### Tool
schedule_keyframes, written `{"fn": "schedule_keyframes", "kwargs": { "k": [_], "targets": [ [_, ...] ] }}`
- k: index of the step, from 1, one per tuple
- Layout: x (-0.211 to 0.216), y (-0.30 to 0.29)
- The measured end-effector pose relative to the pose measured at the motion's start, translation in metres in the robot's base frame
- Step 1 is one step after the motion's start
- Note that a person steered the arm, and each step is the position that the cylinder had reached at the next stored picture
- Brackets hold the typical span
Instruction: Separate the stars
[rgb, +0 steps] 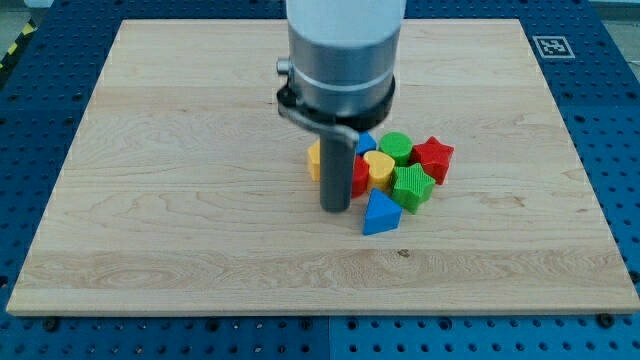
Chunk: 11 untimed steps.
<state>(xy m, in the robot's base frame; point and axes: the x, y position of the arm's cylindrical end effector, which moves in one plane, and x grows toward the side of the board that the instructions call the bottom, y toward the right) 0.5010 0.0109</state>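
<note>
Red star and green star are found touching at the cluster's right, right of my tip. My tip, a bare rod holding nothing, is set at the cluster's left edge, beside a blue triangle.

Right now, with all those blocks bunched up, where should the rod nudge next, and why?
Probably rightward into the cluster. My tip sits at its left edge, beside the blue triangle. The red star touches the green star on the far side, so I would likely work between them.
</note>
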Motion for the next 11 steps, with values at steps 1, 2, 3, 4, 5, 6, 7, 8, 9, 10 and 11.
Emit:
{"fn": "schedule_keyframes", "kwargs": {
  "k": [1, 2, 3, 4, 5, 6, 7, 8, 9, 10, 11],
  "targets": [
    [0.017, 0.003],
    [-0.004, 0.02],
    [-0.027, 0.034],
    [0.0, 0.036],
    [-0.035, 0.094],
    [-0.032, 0.095],
    [-0.002, 0.101],
    [-0.026, 0.134],
    [-0.058, 0.118],
    [-0.056, 0.04],
    [-0.092, -0.012]
  ]
}}
